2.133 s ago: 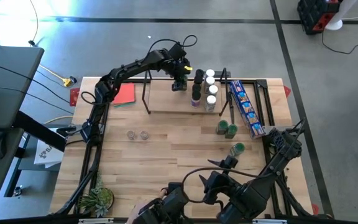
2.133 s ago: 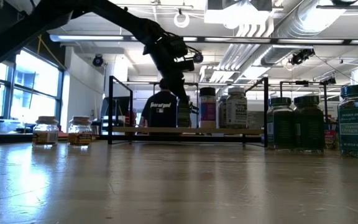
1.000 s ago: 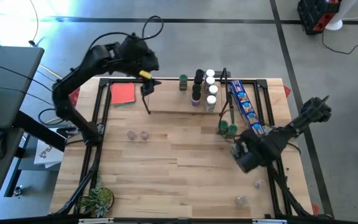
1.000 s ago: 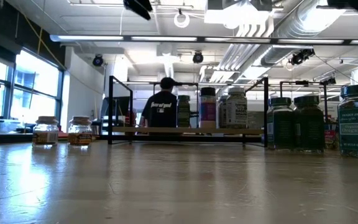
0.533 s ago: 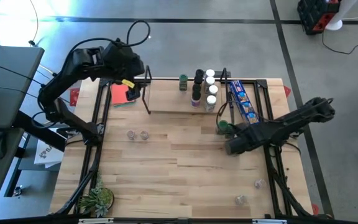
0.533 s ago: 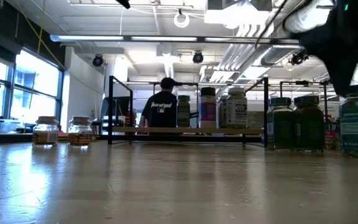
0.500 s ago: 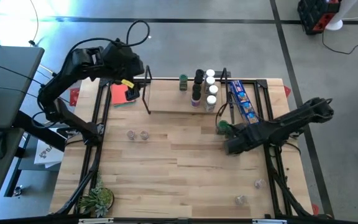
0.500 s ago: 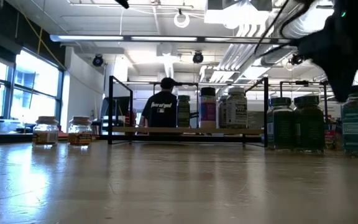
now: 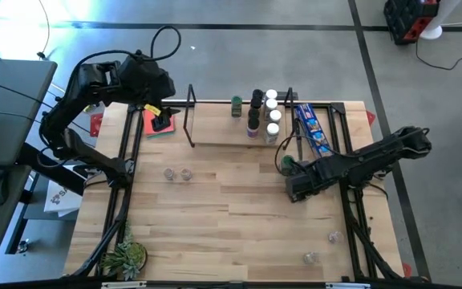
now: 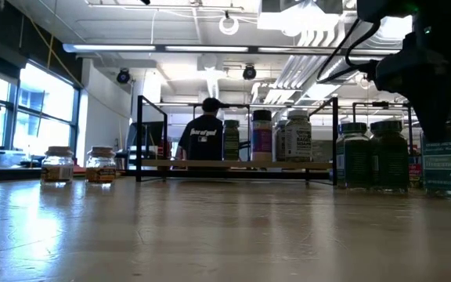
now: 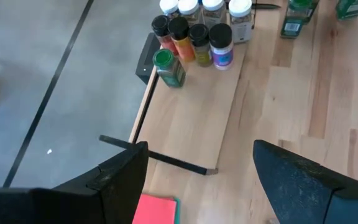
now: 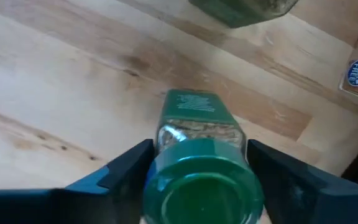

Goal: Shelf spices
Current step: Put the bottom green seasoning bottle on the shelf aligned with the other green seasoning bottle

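While right gripper (image 12: 197, 180) jaws straddle the green-lidded jar (image 12: 199, 168), unclosed, off-centre squeeze could tip it; left gripper (image 11: 197, 180) gapes empty.

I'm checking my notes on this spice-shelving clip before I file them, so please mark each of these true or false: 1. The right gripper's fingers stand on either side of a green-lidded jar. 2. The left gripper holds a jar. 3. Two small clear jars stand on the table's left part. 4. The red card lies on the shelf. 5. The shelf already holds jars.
1. True: the right gripper has the green-lidded jar between its fingers.
2. False: the left gripper is open and empty, above the red card.
3. True: two small clear jars stand there.
4. False: the red card lies on the table, left of the shelf.
5. True: several jars stand at its right end.
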Robot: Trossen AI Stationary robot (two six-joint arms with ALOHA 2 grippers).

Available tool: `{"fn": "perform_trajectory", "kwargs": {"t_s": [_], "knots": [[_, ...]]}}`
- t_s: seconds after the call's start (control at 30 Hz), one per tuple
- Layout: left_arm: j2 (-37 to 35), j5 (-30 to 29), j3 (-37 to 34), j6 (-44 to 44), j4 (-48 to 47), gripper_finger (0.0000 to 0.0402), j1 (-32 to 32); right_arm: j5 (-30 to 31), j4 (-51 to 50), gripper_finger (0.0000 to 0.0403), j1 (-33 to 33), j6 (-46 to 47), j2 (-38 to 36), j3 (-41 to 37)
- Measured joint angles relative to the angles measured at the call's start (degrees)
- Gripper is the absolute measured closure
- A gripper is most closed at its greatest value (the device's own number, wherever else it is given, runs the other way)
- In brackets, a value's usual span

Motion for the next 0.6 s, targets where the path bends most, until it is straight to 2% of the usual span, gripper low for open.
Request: {"fn": "perform_trajectory", "kwargs": {"t_s": [0.13, 0.3, 0.4, 0.6], "knots": [[-1.4, 0.0, 0.0, 0.9, -3.6, 0.0115, -0.1, -0.5, 3.3, 0.022, 1.4, -4.2, 0.3, 0.1], [-5.6, -0.9, 0.0, 1.5, -4.4, 0.0115, -0.1, -0.2, 12.5, 0.0222, 3.8, -9.0, 4.2, 3.3], [-8.7, -2.5, 0.0, -0.5, -3.3, 0.0115, -0.1, 2.7, 10.9, 0.0222, 4.0, -15.6, 8.7, 12.6], [-13.3, -2.8, 0.0, -5.8, 0.7, 0.0115, -0.1, 5.4, -1.9, 0.0222, 1.6, -35.2, 23.2, 41.0]]}}
